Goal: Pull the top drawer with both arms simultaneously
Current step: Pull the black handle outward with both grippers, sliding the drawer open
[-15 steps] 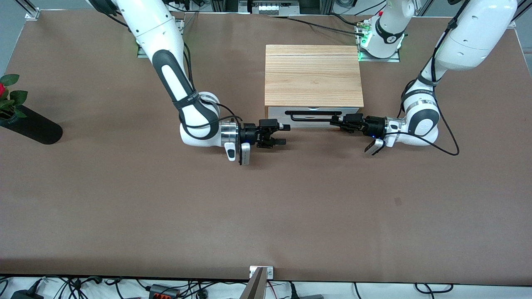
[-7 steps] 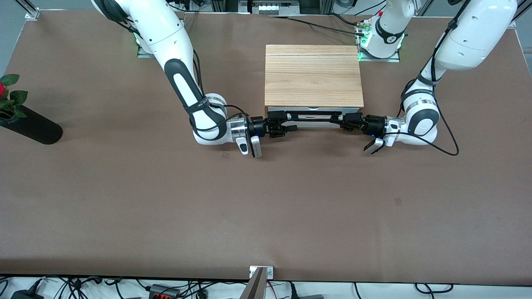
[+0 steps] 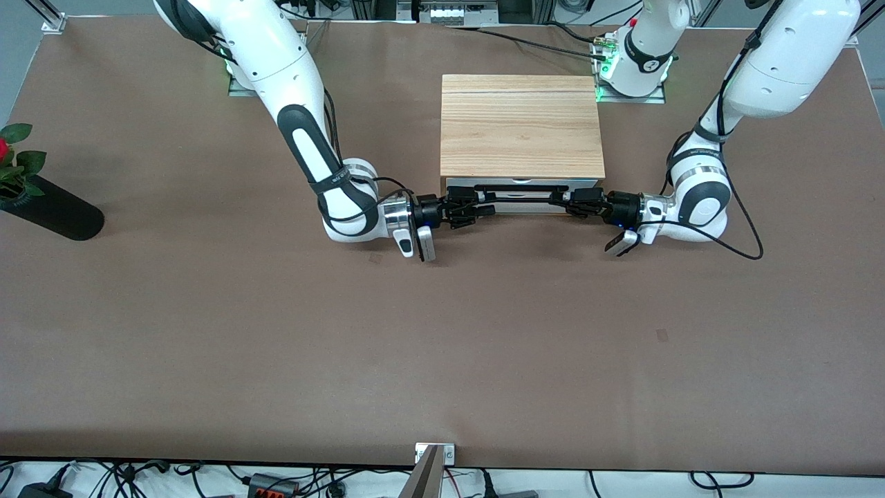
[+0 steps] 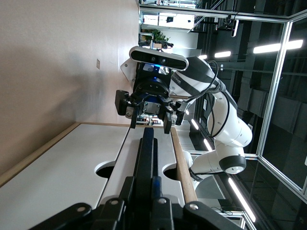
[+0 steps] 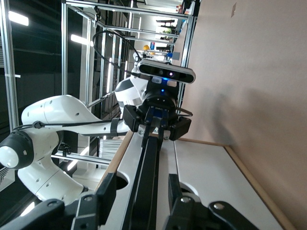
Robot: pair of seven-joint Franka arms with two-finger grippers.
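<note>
The drawer [image 3: 522, 194] sits closed in a cabinet [image 3: 522, 124] with a light wood-grain top; its front is white, with a long black bar handle [image 3: 520, 187] and 2 round cut-outs, one above and one under the bar; the cabinet is the landmark here. In front of the cabinet the brown table [image 3: 442, 346] runs bare toward the front camera, giving wide room on that side. At the handle's end toward the right arm's side, the right gripper [image 3: 482, 205] has its jaws about half open around the bar; at the handle's other end the left gripper [image 3: 559, 201] is clamped on the bar, jaws tight. Well apart from the cabinet, at the table edge toward the right arm's end, lies a black vase [image 3: 55, 211] with a red flower [image 3: 4, 149]. The arm bases stand farther from the front camera than the cabinet.
</note>
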